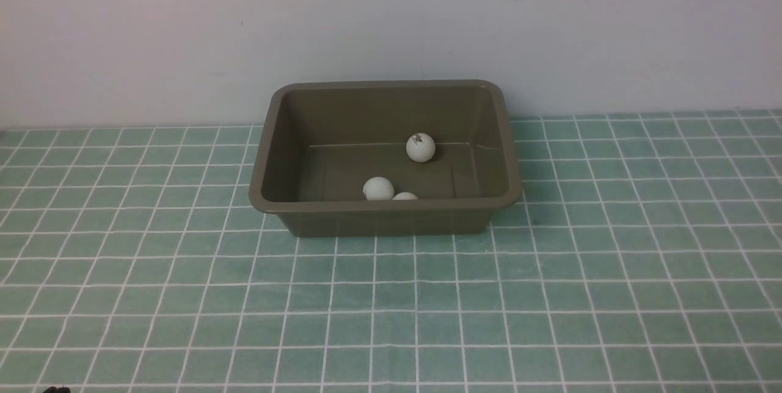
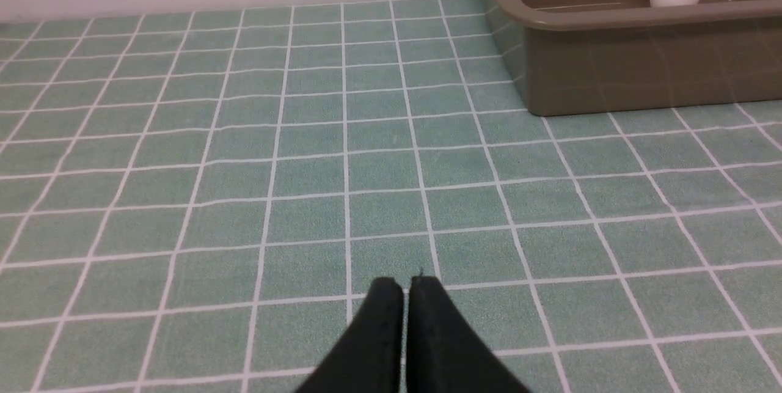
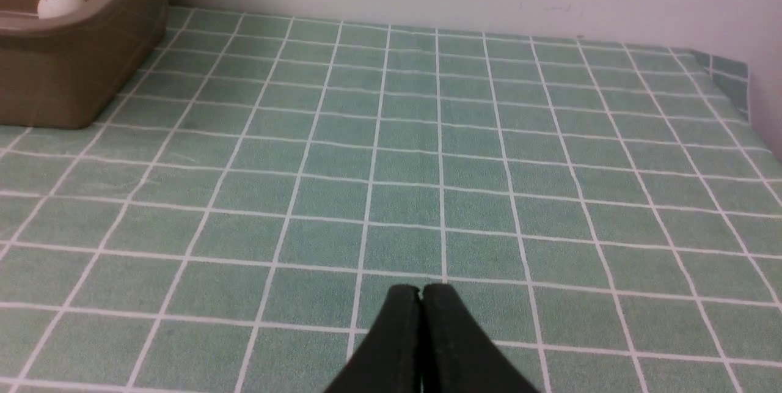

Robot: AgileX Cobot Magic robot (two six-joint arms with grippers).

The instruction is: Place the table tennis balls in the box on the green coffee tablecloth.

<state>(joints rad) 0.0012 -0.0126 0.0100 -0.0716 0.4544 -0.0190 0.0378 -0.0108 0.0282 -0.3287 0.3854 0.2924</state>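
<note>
Left gripper (image 2: 406,286) pinched shut on nothing, low over the green coffee tablecloth (image 1: 391,307); right gripper (image 3: 420,293) likewise closed and empty. Ahead of both and between them, the box (image 1: 385,217) on the cloth, well apart from either. Inside it, all three table tennis balls (image 1: 420,147): two touching by the near wall, one farther back.

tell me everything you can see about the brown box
The box is a rectangular olive-brown tub, plastic by its look, with rounded corners, a flared rim and walls sloping inward to a flat floor. It stands upright and open-topped on the green checked tablecloth, close to the pale wall behind. Three white table tennis balls lie inside: one toward the back, one by the near wall, and one beside it, mostly hidden by the rim. No tool touches it.
</note>
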